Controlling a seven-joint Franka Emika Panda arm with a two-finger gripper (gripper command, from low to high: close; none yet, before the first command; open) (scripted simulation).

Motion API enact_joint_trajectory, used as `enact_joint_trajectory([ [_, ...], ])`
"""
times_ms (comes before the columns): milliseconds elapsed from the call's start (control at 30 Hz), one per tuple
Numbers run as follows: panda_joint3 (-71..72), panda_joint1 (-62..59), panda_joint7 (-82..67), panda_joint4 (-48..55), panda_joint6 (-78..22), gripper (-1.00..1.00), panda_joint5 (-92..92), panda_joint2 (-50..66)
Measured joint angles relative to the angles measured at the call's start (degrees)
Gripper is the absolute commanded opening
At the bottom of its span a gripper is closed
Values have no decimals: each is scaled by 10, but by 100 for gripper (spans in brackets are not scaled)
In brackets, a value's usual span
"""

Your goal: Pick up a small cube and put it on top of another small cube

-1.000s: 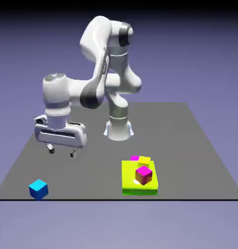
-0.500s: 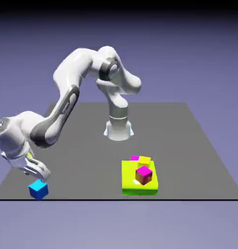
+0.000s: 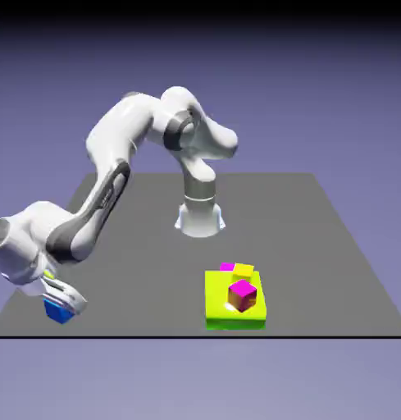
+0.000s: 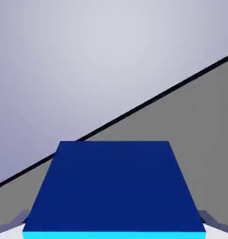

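Blue cube [image 3: 56,310] at the surface's [image 3: 318,246] near corner on the exterior view's left, the jaws [image 3: 62,302] set about it; whether they grip cannot be told. Magenta cube [image 3: 242,294] rests on a green block [image 3: 216,297] near the near edge.

The small cube with dark blue sides and a bright cyan face [image 3: 56,310] sits near the front edge of the grey table [image 3: 318,246], far toward the exterior view's left of the wide flat lime-green block [image 3: 216,308], and only part of it shows there. In the hand view it [image 4: 116,186] looms large, one dark blue face filling the lower frame with a thin cyan strip along its bottom edge. The small cube with a magenta top and orange-red sides [image 3: 242,295] rests on the lime-green block, turned corner-forward.
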Motion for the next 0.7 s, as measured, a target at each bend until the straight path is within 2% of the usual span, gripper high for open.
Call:
enact_joint_trajectory([
  [433, 207, 237, -109, -264, 40, -100, -221, -261],
  [567, 201, 232, -99, -314, 115, -100, -233, -236],
  [600, 199, 230, -96, -327, 133, 100, -236, -230],
  [700, 201, 232, -99, -310, 109, 100, -233, -238],
])
